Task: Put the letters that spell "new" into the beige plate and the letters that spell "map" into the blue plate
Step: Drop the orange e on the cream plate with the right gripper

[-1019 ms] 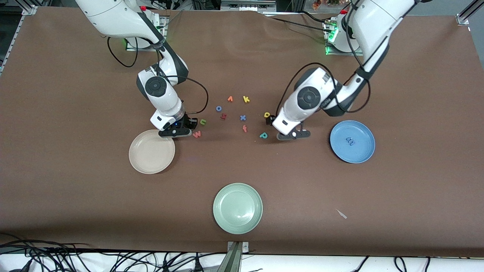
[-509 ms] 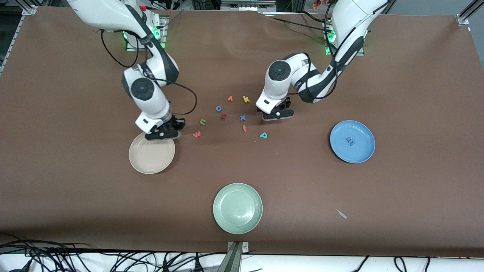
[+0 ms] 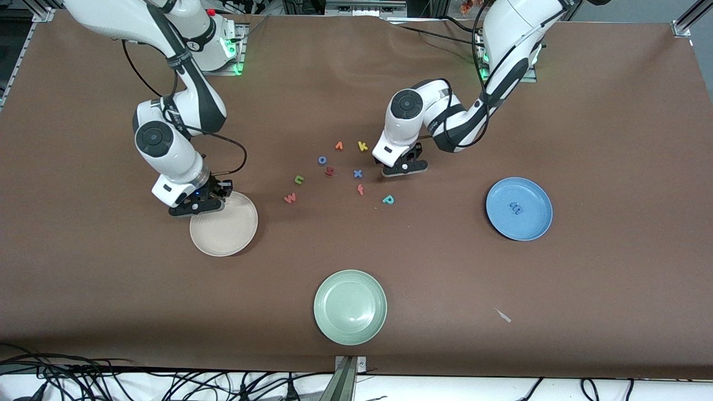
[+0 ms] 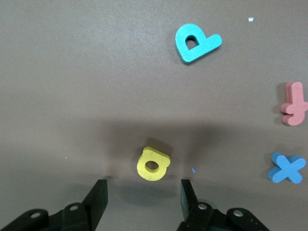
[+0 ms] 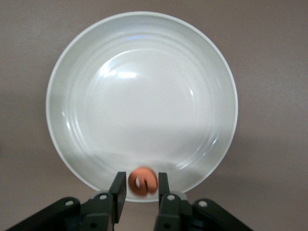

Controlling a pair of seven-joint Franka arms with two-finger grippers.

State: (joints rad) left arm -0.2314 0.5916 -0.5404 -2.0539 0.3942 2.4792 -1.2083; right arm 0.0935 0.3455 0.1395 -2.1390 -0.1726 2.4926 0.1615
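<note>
My right gripper (image 3: 195,204) hangs over the rim of the beige plate (image 3: 228,231), shut on the orange e (image 5: 142,182). The plate's bare floor (image 5: 144,96) lies just ahead of the fingers. My left gripper (image 4: 143,201) is open and low over the table among the letters. The yellow a (image 4: 153,164) lies just ahead of its fingertips, with nothing between them. The teal p (image 3: 388,199) lies nearer the front camera. The yellow-green n (image 3: 299,179) and pinkish w (image 3: 289,197) lie beside the beige plate. The blue m (image 3: 516,208) is in the blue plate (image 3: 535,223).
A pale green plate (image 3: 350,306) sits near the front edge. Loose letters lie mid-table: orange v (image 3: 338,146), yellow k (image 3: 362,146), blue o (image 3: 322,160), dark red h (image 3: 329,171), blue x (image 3: 357,174), red f (image 3: 360,190). A white scrap (image 3: 503,316) lies near the front.
The right gripper carried the e from beside the w to over the beige plate's rim. The left gripper moved from beside the p to the yellow a, and its jaws narrowed.
</note>
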